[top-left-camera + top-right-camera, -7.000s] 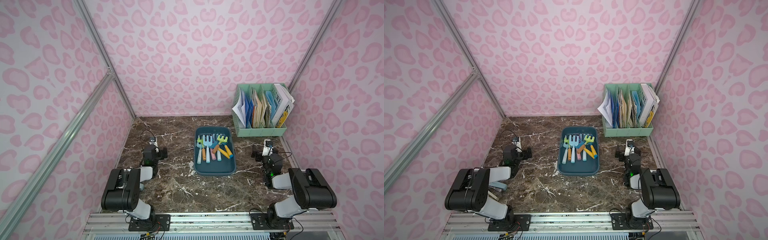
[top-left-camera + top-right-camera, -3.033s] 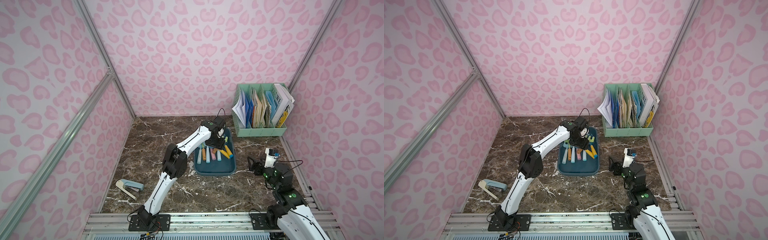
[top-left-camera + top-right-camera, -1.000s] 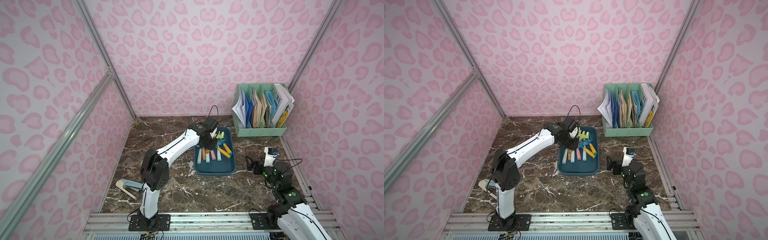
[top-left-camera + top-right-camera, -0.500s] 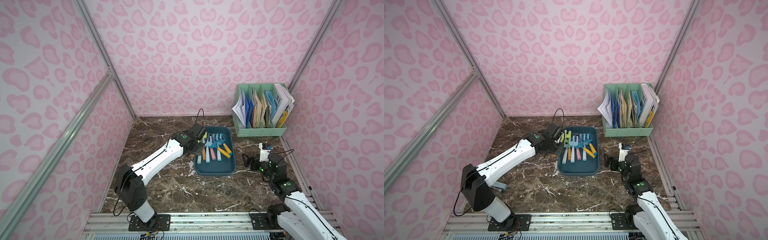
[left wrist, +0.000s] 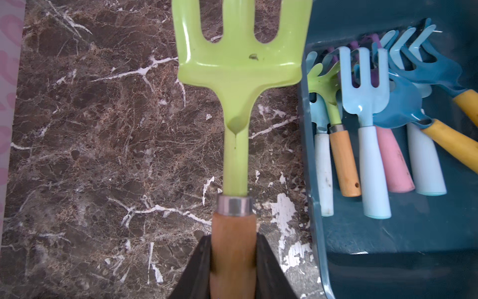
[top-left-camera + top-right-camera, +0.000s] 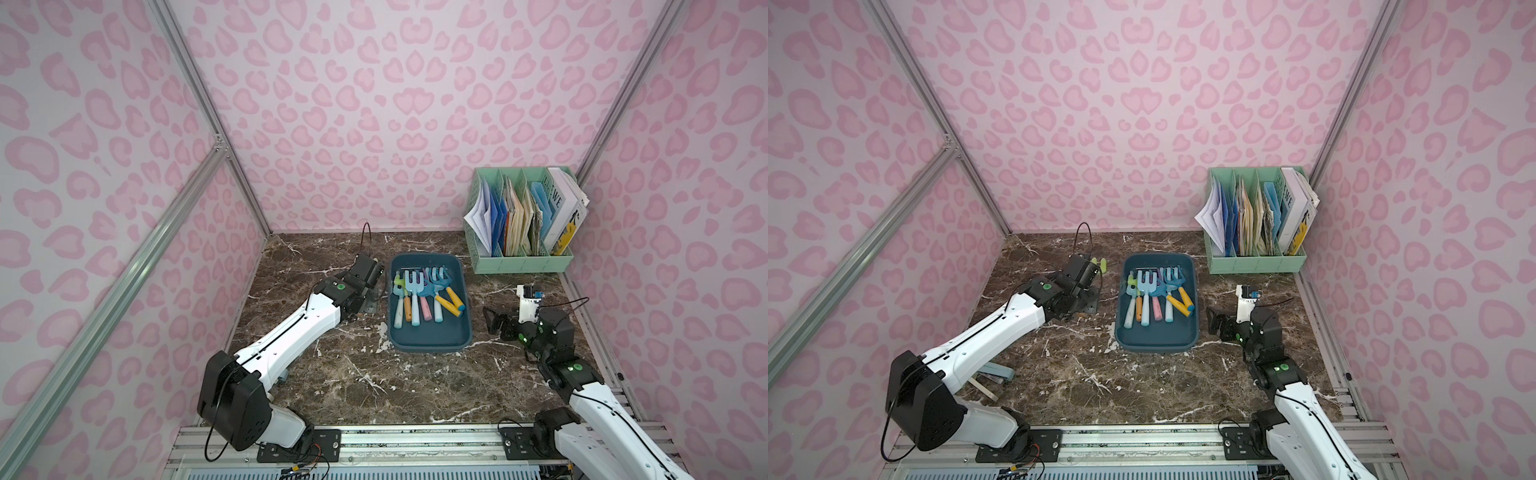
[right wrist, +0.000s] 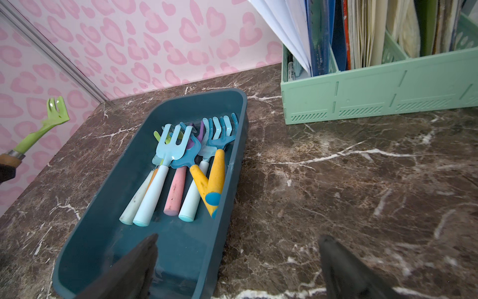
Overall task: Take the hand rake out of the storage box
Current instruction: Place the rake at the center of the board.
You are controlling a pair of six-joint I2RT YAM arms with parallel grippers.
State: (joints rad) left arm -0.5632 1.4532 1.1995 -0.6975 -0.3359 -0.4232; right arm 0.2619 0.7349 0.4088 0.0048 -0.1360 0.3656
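Note:
The hand rake (image 5: 238, 64) has a lime-green three-tined head and a wooden handle. My left gripper (image 5: 234, 248) is shut on that handle, holding the rake in the air over the marble just left of the storage box (image 5: 388, 246). In a top view only the rake's green tines (image 6: 1099, 264) show past the left gripper (image 6: 1091, 271). The dark teal storage box (image 6: 428, 336) holds several other small rakes (image 6: 424, 291). My right gripper (image 7: 238, 236) stands open and empty, in the air at the box's near right corner (image 7: 103, 220).
A mint-green file rack (image 6: 523, 224) full of papers stands at the back right. A pale blue stapler (image 6: 994, 374) lies at the front left, partly under my left arm. Pink patterned walls close in three sides of the marble table (image 6: 395, 386).
My left arm has swung left with the green rake, from above the storage box to over the bare table beside it. The right gripper has stayed open by the box.

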